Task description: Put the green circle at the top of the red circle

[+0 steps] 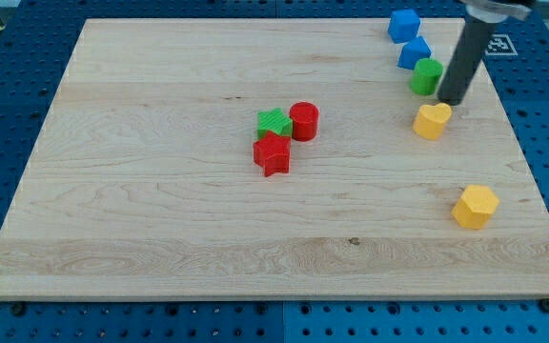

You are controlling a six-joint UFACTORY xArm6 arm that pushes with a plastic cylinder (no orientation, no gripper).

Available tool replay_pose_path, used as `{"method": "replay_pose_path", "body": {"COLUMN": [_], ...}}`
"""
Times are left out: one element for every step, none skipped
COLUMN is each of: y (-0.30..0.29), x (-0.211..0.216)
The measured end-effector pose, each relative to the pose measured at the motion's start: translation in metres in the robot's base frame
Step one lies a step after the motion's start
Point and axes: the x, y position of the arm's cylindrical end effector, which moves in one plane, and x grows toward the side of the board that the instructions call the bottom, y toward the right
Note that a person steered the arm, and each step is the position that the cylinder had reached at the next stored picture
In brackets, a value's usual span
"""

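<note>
While everything sits on one surface, the entries run from biggest to smallest.

Board: the pale wooden table top (160, 210) fills most of the view, lying on a blue perforated base (8, 114).

Rod: the straight dark rod (465, 59) comes down from the view's top right; the arm carries no gripper, so nothing opens, closes or holds (only a bare pushing end).

Tip: my tip (450, 101) rests just right of the green circle and just above the upper yellow block, close to both; contact cannot be confirmed.

Yellow blocks: the yellow hexagonal block (475, 207) sits near the view's right edge, well below the smaller yellow heart-like block (432, 121).

Blue blocks: the blue cube-like block (404, 25) lies at the view's top, with a second blue block (414, 51) just below it, touching the green circle's upper side.

Green circle: the green cylinder block (426, 75) stands at the view's upper right, well apart from the red circle.

Centre cluster: the red cylinder block (304, 121), the green star-shaped block (274, 124) to its left, and the red star-shaped block (272, 153) below huddle together, touching.
</note>
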Motion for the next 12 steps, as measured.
{"method": "replay_pose_path", "body": {"y": [0.023,0.023,0.014,-0.026,-0.066,-0.094,-0.098,-0.103,-0.123,-0.138,-0.148,-0.160], "x": [-0.011,-0.031,-0.033,-0.033,-0.033,-0.036,-0.059,-0.072,-0.067,-0.056,-0.052,-0.039]}}
